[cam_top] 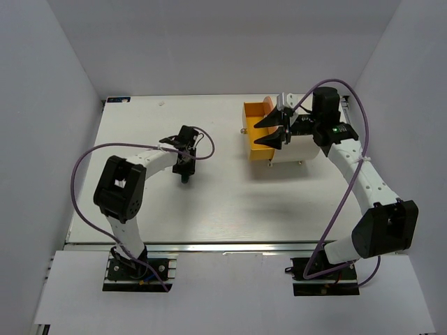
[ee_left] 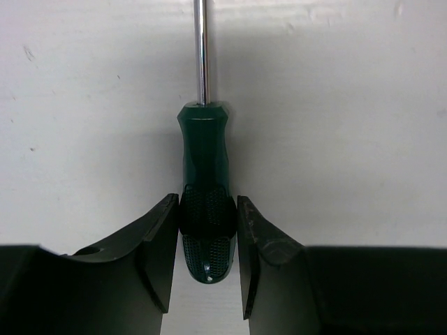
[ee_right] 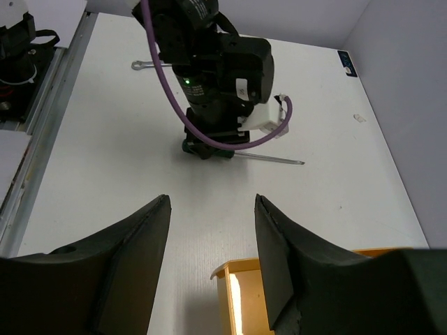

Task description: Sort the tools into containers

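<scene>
My left gripper (ee_left: 207, 209) is shut on the black grip of a green-handled screwdriver (ee_left: 204, 157), which lies low over the white table with its metal shaft (ee_left: 201, 49) pointing away. In the top view this gripper (cam_top: 186, 174) is left of centre. My right gripper (cam_top: 269, 130) is open and empty above the orange drawer (cam_top: 253, 115), which sits beside the white drum (cam_top: 307, 148). In the right wrist view its jaws (ee_right: 211, 202) stand wide apart over the drawer's corner (ee_right: 244, 293). A silver wrench (ee_right: 150, 65) lies beyond the left arm. The grey-green drawer and the other screwdrivers are out of view.
The left arm's wrist with its purple cable (ee_right: 209, 70) stands between the wrench and the screwdriver shaft (ee_right: 269, 159). Grey walls enclose the table on three sides. A metal rail (cam_top: 230, 246) runs along the near edge.
</scene>
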Motion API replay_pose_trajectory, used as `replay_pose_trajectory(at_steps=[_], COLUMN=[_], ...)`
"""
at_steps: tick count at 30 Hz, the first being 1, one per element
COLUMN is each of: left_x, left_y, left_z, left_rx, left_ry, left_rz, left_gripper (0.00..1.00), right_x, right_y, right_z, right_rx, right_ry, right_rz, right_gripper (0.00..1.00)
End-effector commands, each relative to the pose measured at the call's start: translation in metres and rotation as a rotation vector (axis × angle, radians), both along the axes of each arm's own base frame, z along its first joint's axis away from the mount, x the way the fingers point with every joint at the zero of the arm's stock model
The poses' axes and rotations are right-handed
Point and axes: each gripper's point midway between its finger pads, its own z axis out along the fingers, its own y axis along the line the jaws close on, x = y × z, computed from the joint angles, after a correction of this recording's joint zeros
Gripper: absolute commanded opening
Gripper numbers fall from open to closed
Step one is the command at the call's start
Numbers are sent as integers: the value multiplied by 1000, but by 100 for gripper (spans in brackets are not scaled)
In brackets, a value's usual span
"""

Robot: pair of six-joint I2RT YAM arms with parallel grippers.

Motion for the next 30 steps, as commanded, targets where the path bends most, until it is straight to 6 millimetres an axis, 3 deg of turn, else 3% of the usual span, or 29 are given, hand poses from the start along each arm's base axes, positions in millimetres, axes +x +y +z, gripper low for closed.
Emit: replay_pose_trajectory(at_steps=[1, 12, 21, 25, 30], left_x=[4, 3, 1, 6, 4], left_y=[-15, -35, -41, -57, -67], left_z=[43, 104, 123, 169, 209], left_rx=[-102, -240, -292, -380, -453], left_ry=[-118, -224, -246, -324, -386], left_rz=[-81, -142, -154, -200, -236], left_gripper=[15, 12, 10, 8, 7], right_x=[-8, -8, -8, -7, -7], right_y=[-5, -9, -12, -14, -16], right_z=[16, 14, 13, 14, 14], right_rx=[36, 48, 49, 50, 55], right_ry=[-43, -28, -31, -33, -33], right_rz=[11, -1, -11, -18, -28], right_gripper=[57, 57, 57, 57, 57])
